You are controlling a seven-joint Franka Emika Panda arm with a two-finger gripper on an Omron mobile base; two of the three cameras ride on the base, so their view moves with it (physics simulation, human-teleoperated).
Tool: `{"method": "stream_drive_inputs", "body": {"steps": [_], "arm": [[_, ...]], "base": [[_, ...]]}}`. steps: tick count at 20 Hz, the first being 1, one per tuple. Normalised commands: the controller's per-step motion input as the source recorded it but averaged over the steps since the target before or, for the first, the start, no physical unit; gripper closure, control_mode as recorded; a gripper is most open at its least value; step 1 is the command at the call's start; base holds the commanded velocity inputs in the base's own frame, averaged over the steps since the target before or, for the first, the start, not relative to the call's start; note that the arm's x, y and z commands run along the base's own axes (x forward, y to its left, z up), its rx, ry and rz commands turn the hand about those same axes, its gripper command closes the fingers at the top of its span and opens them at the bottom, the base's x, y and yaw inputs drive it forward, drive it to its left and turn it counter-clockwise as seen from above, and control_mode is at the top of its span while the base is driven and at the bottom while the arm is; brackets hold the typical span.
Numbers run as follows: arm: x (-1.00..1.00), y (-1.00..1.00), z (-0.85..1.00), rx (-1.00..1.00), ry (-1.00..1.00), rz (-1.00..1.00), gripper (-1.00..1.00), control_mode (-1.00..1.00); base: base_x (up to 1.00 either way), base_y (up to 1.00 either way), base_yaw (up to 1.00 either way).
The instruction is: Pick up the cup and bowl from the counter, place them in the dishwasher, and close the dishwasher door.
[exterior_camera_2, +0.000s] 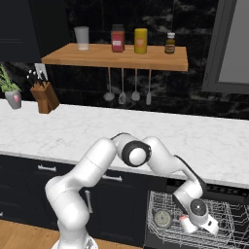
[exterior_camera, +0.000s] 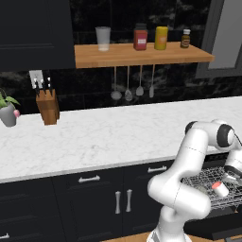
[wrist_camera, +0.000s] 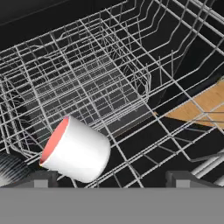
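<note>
We see the gripper point(wrist_camera: 111, 179) with its jaws standing wide apart, gripping nothing, low over the pulled-out wire rack point(wrist_camera: 109, 78) of the dishwasher point(exterior_camera_2: 194, 221). The cup point(wrist_camera: 75, 148) lies at a slant in the rack, just ahead of the jaws and nearer one fingertip, its red-orange mouth turned away from the other.

The main risk, as we judge it, is the cup rolling: a round body on thin wires can drift or drop between them. A fingertip brushing it as the hand lifts away could push it along the rack. We also cannot tell how firmly it sits. Another round item, perhaps the bowl, rests in the rack beside the cup in the right base view, so a rolling cup might knock it. The dishwasher door is not yet closed.

The cup is short, white outside, smooth and plain, with a red-orange rim and inside, and looks undamaged.
</note>
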Motion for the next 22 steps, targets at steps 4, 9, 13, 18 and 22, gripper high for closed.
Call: {"method": "stream_drive_inputs", "body": {"steps": [4,9,13,18,22], "arm": [[-0.25,-0.03,0.54,0.05,-0.19,0.00,-1.00,-1.00],[-0.26,0.00,0.54,0.01,-0.16,0.00,-1.00,-1.00],[-0.21,-0.03,0.12,-0.02,-0.06,0.01,-1.00,-1.00],[-0.11,0.01,0.08,0.00,0.00,0.02,-1.00,-1.00],[-0.03,-0.04,0.33,0.06,0.21,0.00,-1.00,-1.00]], "base": [[0.00,0.00,0.00],[0.00,0.00,0.00],[0.00,0.00,0.00],[0.00,0.00,0.00],[0.00,0.00,0.00]]}}
